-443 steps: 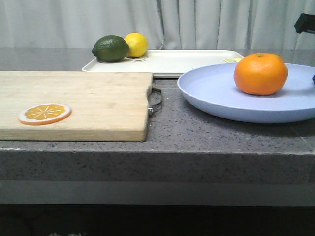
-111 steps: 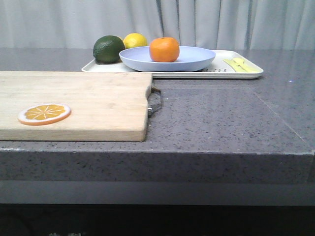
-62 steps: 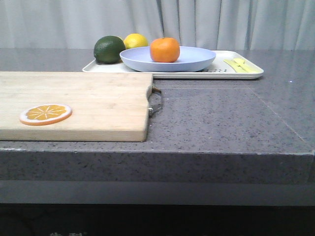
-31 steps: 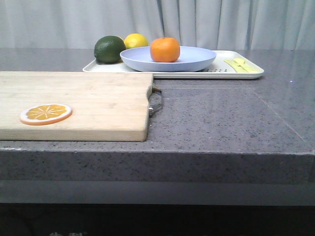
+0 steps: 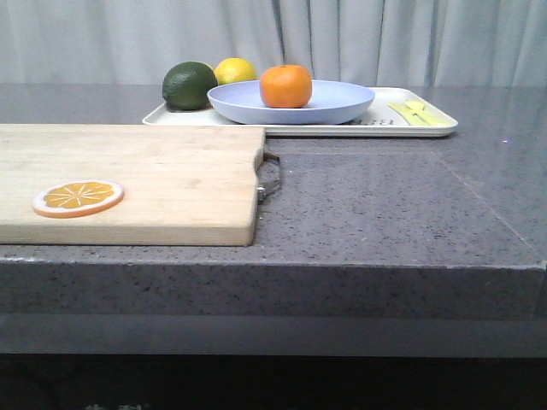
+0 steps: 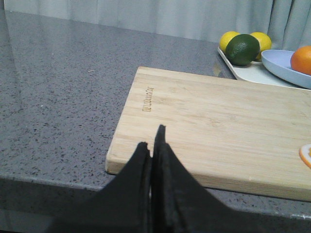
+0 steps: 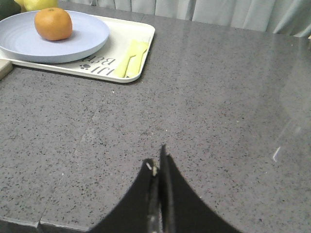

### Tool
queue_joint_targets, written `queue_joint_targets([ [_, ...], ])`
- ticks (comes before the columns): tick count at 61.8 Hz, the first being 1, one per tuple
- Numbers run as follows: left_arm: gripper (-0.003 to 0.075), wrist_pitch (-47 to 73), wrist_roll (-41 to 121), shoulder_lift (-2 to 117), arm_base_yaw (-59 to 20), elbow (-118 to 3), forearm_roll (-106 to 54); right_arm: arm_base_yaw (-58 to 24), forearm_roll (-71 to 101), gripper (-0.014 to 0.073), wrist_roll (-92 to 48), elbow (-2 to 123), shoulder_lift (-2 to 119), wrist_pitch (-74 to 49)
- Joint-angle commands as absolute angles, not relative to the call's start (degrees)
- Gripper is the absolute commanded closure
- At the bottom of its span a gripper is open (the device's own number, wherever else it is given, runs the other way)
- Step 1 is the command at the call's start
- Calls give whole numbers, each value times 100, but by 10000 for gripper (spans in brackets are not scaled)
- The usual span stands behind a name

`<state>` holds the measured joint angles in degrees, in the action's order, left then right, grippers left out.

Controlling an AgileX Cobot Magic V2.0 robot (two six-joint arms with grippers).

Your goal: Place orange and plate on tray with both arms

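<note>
The orange [image 5: 285,86] sits in the lavender-blue plate [image 5: 342,101], and the plate rests on the cream-white tray [image 5: 376,126] at the back of the counter. They also show in the right wrist view: orange [image 7: 53,24], plate [image 7: 87,36], tray [image 7: 141,43]. In the left wrist view the orange [image 6: 302,59] and the plate [image 6: 279,65] are at the edge. My left gripper [image 6: 151,138] is shut and empty, near the counter's front edge by the cutting board. My right gripper [image 7: 158,158] is shut and empty, well above bare counter, far from the tray. Neither arm shows in the front view.
A wooden cutting board [image 5: 154,171] with a flat orange slice [image 5: 78,197] lies front left. A green lime [image 5: 189,84] and a yellow lemon [image 5: 236,71] sit on the tray's left end; a yellow utensil [image 5: 419,112] lies on its right end.
Earlier the plate with the orange was held near the camera at the right; now it rests on the tray. In the last second nothing has moved.
</note>
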<state>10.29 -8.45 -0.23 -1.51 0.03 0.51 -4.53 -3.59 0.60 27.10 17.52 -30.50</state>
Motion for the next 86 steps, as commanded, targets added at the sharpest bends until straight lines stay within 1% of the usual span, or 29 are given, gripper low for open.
queue_joint_targets([
  [1,738,516,-894,-141,-139,35,0,-437,-433,652,0,2867,1790,-2591],
  [40,738,516,-894,-141,-139,35,0,-430,-438,652,0,2835,1790,-2481],
  [50,738,516,-894,-141,-139,35,0,-333,-438,652,0,2195,1601,-1175],
  [53,738,516,-894,-141,-139,35,0,-263,-432,652,0,1863,1398,-645],
  [59,738,516,-894,-141,-139,35,0,-121,-233,652,0,1153,926,-166],
  [76,738,516,-894,-141,-139,35,0,3,100,652,0,31,-196,-374],
  [80,738,516,-894,-141,-139,35,0,3,100,652,0,-139,-171,-299],
  [86,738,516,-894,-141,-139,35,0,9,100,652,0,-131,-180,-556],
])
